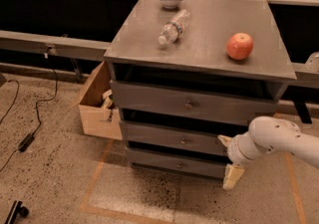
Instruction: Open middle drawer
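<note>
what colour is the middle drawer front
Grey; the middle drawer shows best in the camera view, with the hand at its right end.

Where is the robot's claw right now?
In the camera view the claw is low on the picture's right, by the right end of the middle drawer, well away from its centre knob.

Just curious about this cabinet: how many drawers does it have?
3, stacked: top drawer, middle drawer below it, lowest drawer nearest the floor. None seems hidden. The gripper sits by the lower drawers' right end.
</note>
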`<state>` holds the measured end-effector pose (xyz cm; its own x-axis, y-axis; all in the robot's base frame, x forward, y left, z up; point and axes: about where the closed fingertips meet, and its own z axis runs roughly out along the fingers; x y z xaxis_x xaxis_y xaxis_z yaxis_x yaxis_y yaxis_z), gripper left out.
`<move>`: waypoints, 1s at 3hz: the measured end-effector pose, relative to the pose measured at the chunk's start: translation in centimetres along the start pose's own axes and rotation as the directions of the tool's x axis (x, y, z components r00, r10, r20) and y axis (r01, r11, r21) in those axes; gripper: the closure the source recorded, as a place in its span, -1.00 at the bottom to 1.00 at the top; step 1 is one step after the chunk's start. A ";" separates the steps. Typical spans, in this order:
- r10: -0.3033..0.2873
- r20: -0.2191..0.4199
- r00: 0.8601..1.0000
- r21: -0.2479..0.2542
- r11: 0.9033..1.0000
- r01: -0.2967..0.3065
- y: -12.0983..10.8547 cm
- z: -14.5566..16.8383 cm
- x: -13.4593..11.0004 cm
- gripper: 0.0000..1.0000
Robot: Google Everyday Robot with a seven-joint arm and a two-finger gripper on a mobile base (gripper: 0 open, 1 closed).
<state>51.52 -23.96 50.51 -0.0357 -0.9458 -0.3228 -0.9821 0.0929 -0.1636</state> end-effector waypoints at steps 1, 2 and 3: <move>0.011 -0.017 1.000 0.024 1.000 -0.011 -2.3 2.8 1.8 -1.00; 0.023 -0.028 0.999 0.045 0.999 -0.021 -3.8 3.7 2.9 -1.00; 0.030 -0.036 0.999 0.064 0.998 -0.028 -5.6 4.2 3.9 -1.00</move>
<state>57.62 -26.84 46.21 -0.0718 -0.9533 -0.2935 -0.9669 0.1388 -0.2143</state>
